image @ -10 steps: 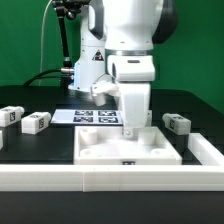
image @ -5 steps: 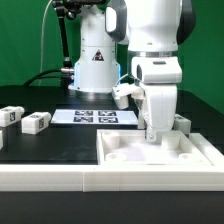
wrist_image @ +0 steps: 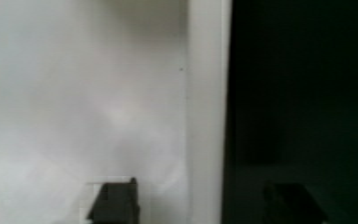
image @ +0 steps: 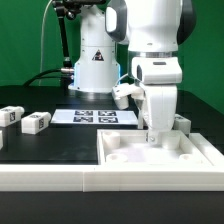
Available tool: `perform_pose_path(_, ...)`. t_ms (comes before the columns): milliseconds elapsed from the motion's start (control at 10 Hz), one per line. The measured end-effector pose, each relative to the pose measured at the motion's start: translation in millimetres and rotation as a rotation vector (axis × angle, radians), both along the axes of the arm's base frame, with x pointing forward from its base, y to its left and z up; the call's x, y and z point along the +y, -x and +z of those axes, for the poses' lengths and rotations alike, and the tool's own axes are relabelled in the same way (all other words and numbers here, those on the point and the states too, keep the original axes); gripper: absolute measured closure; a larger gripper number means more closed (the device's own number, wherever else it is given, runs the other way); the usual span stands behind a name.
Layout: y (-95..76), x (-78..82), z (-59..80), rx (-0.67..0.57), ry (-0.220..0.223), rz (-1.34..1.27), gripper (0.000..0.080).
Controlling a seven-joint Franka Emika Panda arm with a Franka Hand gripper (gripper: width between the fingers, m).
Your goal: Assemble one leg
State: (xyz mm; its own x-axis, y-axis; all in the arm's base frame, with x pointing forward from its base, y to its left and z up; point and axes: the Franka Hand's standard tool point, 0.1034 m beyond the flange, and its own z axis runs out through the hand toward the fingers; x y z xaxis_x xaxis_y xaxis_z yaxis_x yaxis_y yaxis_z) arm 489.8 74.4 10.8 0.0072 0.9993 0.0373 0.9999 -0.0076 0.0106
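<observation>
Two white legs with marker tags (image: 8, 117) (image: 35, 123) lie on the black table at the exterior view's left. A third leg (image: 183, 122) shows partly behind the arm at the right. My gripper (image: 153, 138) points down at the far edge of the large white square panel (image: 130, 152). In the wrist view the gripper (wrist_image: 202, 203) straddles the panel's edge (wrist_image: 208, 100). One finger (wrist_image: 115, 202) is over the white panel, the other (wrist_image: 290, 202) over the black table. The jaws stand apart and hold nothing that I can see.
The marker board (image: 95, 117) lies behind the panel near the robot base (image: 97, 70). A white rail (image: 60, 180) runs along the front of the table, with a side piece at the right (image: 208, 140).
From one second to half a second ago the arm and the large panel shifted together to the exterior view's right. Since then my gripper has begun to open.
</observation>
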Motion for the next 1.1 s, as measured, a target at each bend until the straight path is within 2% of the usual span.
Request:
perform_pose_path(100,0.0,-0.3,0.0,0.0,0.0,0.0,0.0426)
perform_pose_path(200,0.0,-0.5,-0.1,0.0,0.0,-0.001,0.0245)
perform_pose_path(300,0.0,-0.7,-0.1,0.0,0.0,-0.001,0.0176)
perform_pose_path(800,-0.6,-0.4,1.9,-0.002,0.001,-0.009,0.0151)
perform_pose_path(1100,6.0,13.6,37.9,-0.033,0.009,-0.109,0.0151)
